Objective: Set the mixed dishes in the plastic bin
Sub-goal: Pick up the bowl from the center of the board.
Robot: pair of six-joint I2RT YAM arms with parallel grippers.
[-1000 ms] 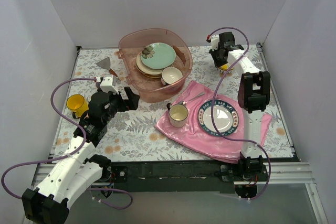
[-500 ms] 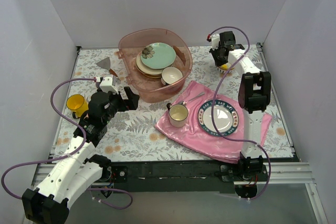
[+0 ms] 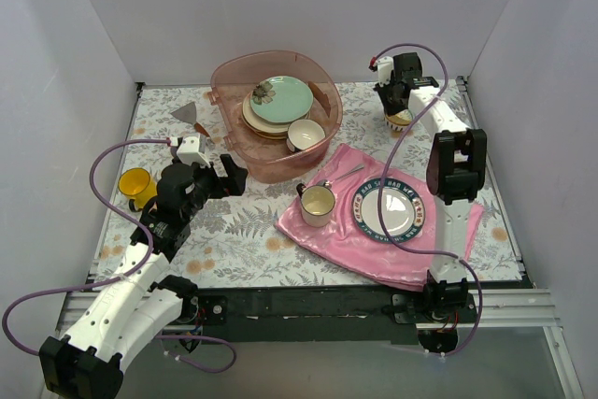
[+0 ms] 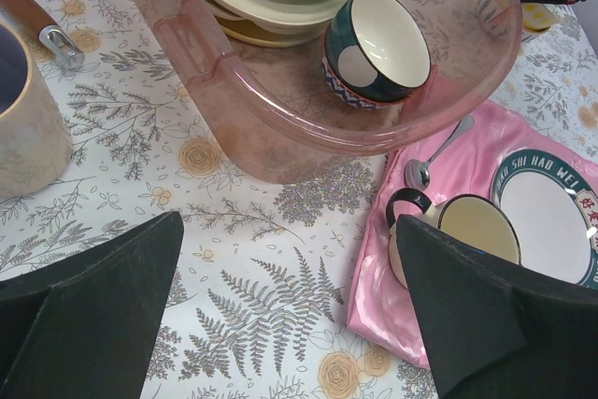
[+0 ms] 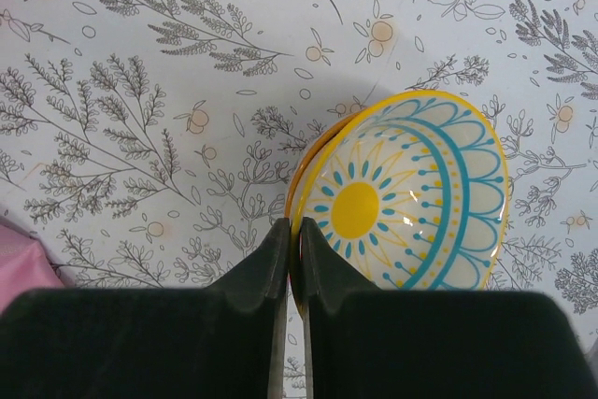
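Observation:
My right gripper point(image 5: 292, 231) is shut on the near rim of a small bowl point(image 5: 411, 198) with a yellow sun and blue pattern, one finger inside and one outside. This is at the back right of the table, where the bowl point(image 3: 400, 120) shows just below the right gripper point(image 3: 396, 100). The plastic bin point(image 3: 231, 81) holds a mint-green plate point(image 3: 280, 97) on cream plates and a dark-sided bowl point(image 4: 378, 44). My left gripper point(image 4: 290, 231) hangs open over bare table before the bin point(image 4: 280, 128). A yellow mug point(image 3: 135, 184) stands far left. A pale mug point(image 4: 23, 109) is beside my left fingers.
A pink cloth point(image 3: 327, 240) carries a cream cup with a dark handle point(image 3: 318, 203), a spoon point(image 3: 341, 177) and a blue-rimmed lettered plate point(image 3: 392, 210). A spatula point(image 3: 192, 117) lies left of the bin. White walls enclose the table on three sides.
My right jaws have drawn together onto the bowl's rim, and that wrist has risen slightly. The left arm has not moved.

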